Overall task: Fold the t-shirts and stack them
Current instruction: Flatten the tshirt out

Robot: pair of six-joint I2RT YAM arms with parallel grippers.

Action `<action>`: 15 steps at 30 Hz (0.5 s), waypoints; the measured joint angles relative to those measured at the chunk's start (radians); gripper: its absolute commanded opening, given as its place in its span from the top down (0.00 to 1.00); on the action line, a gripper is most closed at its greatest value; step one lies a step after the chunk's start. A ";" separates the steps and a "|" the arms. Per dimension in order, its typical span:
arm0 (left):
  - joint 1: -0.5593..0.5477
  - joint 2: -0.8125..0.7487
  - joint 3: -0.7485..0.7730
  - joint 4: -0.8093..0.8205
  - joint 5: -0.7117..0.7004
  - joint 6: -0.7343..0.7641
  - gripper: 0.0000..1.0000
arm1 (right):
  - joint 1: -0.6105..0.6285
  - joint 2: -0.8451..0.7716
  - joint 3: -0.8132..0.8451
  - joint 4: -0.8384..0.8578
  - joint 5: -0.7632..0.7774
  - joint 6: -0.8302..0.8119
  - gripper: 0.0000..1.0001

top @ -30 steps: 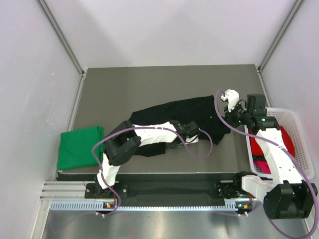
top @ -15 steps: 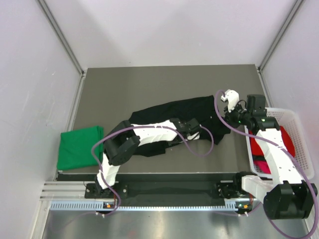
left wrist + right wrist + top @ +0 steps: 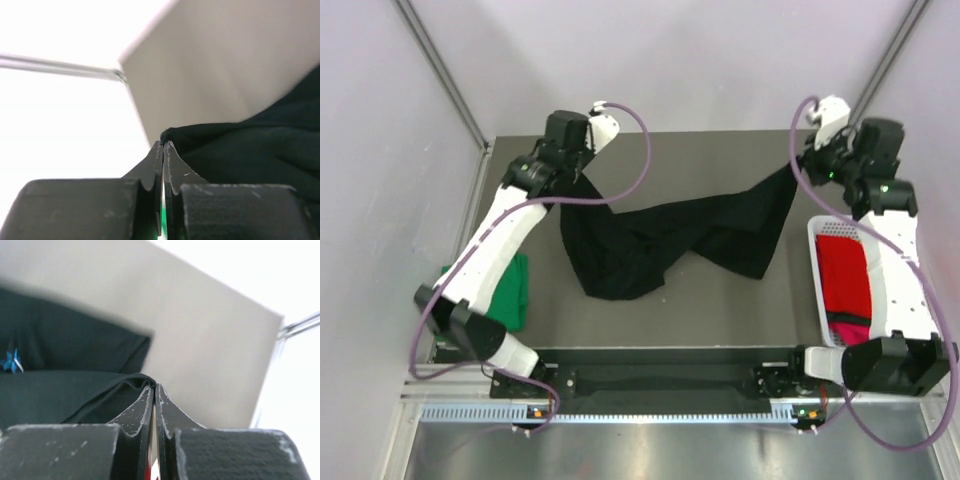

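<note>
Left gripper [image 3: 163,144]: was clenched on a corner of the black t-shirt [image 3: 660,240]; far left
Right gripper [image 3: 153,386]: gripped its other end; far right
Black t-shirt: hung stretched between them; middle seemingly rested on the table [image 3: 720,160]
</note>
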 measured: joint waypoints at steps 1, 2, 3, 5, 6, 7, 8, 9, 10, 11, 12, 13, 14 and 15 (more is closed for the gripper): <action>-0.002 -0.042 0.005 0.006 -0.006 0.024 1.00 | -0.014 0.035 0.063 0.006 -0.002 0.019 1.00; -0.011 -0.076 0.011 0.013 -0.011 0.045 1.00 | -0.029 0.074 0.134 0.006 -0.006 0.037 1.00; -0.016 -0.103 0.021 0.021 -0.015 0.065 1.00 | -0.043 0.116 0.211 -0.002 -0.011 0.055 1.00; -0.019 -0.135 0.039 0.048 -0.018 0.098 1.00 | -0.062 0.188 0.346 -0.003 -0.017 0.087 1.00; -0.010 -0.144 0.048 0.061 -0.019 0.108 1.00 | -0.071 0.225 0.424 -0.019 -0.021 0.104 1.00; 0.006 -0.152 0.056 0.079 -0.021 0.121 1.00 | -0.079 0.256 0.495 -0.024 -0.025 0.119 1.00; 0.021 -0.156 0.061 0.094 -0.024 0.129 1.00 | -0.085 0.275 0.546 -0.028 -0.027 0.132 1.00; 0.039 -0.160 0.063 0.111 -0.029 0.137 1.00 | -0.093 0.295 0.609 -0.040 -0.032 0.146 1.00; 0.051 -0.165 0.063 0.127 -0.032 0.143 1.00 | -0.100 0.304 0.653 -0.039 -0.034 0.158 1.00; 0.063 -0.169 0.063 0.143 -0.036 0.150 1.00 | -0.108 0.306 0.686 -0.037 -0.040 0.167 1.00; 0.074 -0.177 0.063 0.159 -0.040 0.155 1.00 | -0.115 0.298 0.702 -0.033 -0.047 0.175 1.00; 0.081 -0.189 0.063 0.176 -0.042 0.158 1.00 | -0.122 0.279 0.702 -0.025 -0.055 0.183 1.00; 0.085 -0.201 0.063 0.189 -0.045 0.160 1.00 | -0.125 0.258 0.691 -0.021 -0.061 0.190 1.00; 0.087 -0.217 0.063 0.199 -0.046 0.161 1.00 | -0.128 0.225 0.660 -0.003 -0.067 0.195 1.00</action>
